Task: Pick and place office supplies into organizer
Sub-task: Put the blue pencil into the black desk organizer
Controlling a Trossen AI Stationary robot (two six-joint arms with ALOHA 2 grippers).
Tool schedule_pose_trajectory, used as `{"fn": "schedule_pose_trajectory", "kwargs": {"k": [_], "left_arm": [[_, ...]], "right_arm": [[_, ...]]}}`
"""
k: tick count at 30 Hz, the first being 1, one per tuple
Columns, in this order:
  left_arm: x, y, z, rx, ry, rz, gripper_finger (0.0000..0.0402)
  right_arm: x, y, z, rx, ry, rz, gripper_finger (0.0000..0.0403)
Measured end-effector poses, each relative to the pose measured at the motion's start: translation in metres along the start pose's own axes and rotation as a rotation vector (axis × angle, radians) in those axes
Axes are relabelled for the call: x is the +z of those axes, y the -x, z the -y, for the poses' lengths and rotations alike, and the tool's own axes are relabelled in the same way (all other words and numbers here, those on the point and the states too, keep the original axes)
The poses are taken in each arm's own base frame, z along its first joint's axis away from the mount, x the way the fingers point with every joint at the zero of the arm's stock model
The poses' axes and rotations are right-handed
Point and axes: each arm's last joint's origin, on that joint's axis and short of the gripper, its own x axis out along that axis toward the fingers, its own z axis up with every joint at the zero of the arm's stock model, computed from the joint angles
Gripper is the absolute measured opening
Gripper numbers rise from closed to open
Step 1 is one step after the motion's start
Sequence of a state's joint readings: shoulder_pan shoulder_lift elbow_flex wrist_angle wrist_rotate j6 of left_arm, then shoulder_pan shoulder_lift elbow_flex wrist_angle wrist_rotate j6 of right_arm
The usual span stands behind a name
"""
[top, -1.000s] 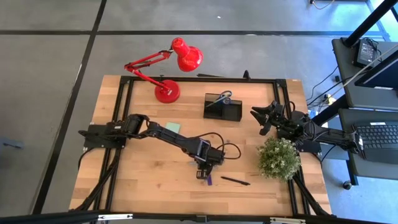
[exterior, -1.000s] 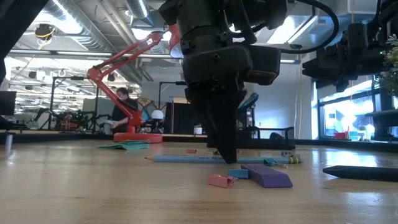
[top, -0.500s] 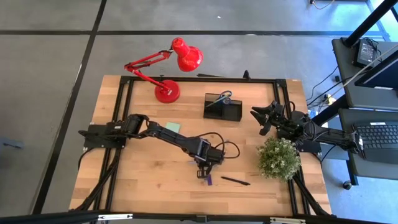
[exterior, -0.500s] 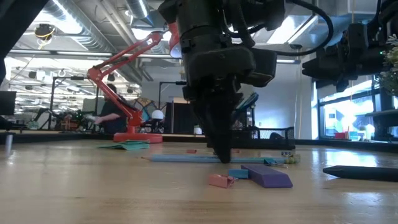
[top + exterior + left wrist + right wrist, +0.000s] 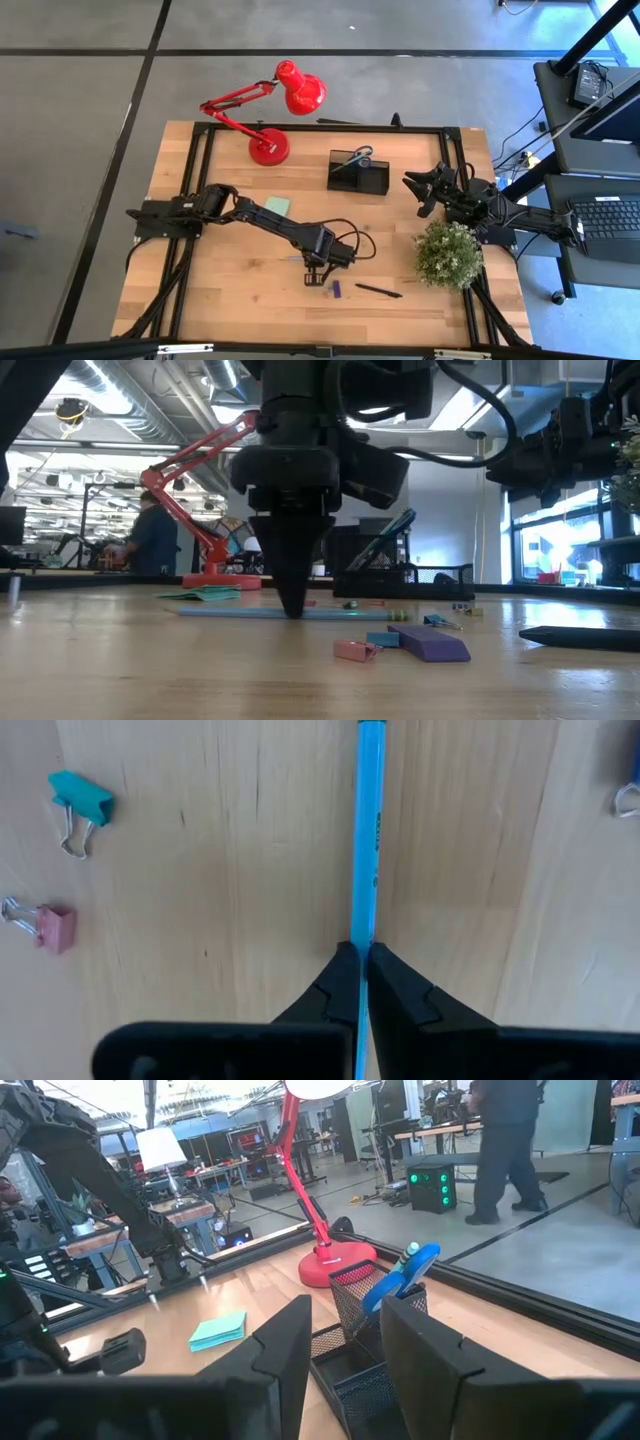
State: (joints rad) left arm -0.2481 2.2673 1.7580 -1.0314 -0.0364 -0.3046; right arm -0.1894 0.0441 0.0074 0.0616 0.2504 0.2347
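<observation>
A thin light-blue pencil (image 5: 366,840) lies on the wood table, and my left gripper (image 5: 360,958) stands over it near the table's middle (image 5: 315,272), shut on it. In the low view the pencil (image 5: 230,613) runs left and right past the fingertips. A purple piece (image 5: 430,643), a pink clip (image 5: 355,650) and a black pen (image 5: 378,291) lie on the table to the near right of the gripper. The pale green sticky-note pad (image 5: 277,205) lies flat farther left. The black organizer (image 5: 358,172) holds blue-handled scissors (image 5: 400,1275). My right gripper (image 5: 422,190) hovers open to the right of it. My left gripper pinches the pencil between its two fingers, roughly at the middle of its length (image 5: 364,935). The fingers (image 5: 293,595) come from above, pointing down, across the pencil. The pencil lies level on the table (image 5: 340,614).
A red desk lamp (image 5: 270,145) stands at the far left and a green bushy plant (image 5: 447,253) at the right edge. A black metal frame (image 5: 320,130) borders the table. Teal (image 5: 80,795) and pink (image 5: 55,928) binder clips lie beside the pencil. A person (image 5: 150,540) stands in the room beyond.
My left gripper has moved toward the table's left edge and turned about its upright axis, going from part open to shut. The pencil has slid along the table to the left with it, away from the purple piece and the clips, which stayed where they were.
</observation>
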Motion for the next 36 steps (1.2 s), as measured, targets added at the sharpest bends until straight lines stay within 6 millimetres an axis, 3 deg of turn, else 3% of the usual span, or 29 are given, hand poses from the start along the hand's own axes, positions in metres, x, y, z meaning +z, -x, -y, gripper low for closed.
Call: {"fn": "schedule_pose_trajectory", "kwargs": {"k": [15, 29, 36], "left_arm": [[-0.015, -0.005, 0.002, 0.013, -0.045, -0.040, 0.0004], [-0.057, -0.005, -0.011, -0.023, 0.053, 0.111, 0.0005], [-0.056, 0.004, -0.011, -0.026, 0.006, 0.153, 0.0014]], "right_arm": [[0.000, 0.000, 0.000, 0.000, -0.027, 0.000, 0.0126], [0.000, 0.000, 0.000, 0.000, -0.027, 0.000, 0.0126], [0.000, 0.000, 0.000, 0.000, -0.027, 0.000, 0.0126]]}}
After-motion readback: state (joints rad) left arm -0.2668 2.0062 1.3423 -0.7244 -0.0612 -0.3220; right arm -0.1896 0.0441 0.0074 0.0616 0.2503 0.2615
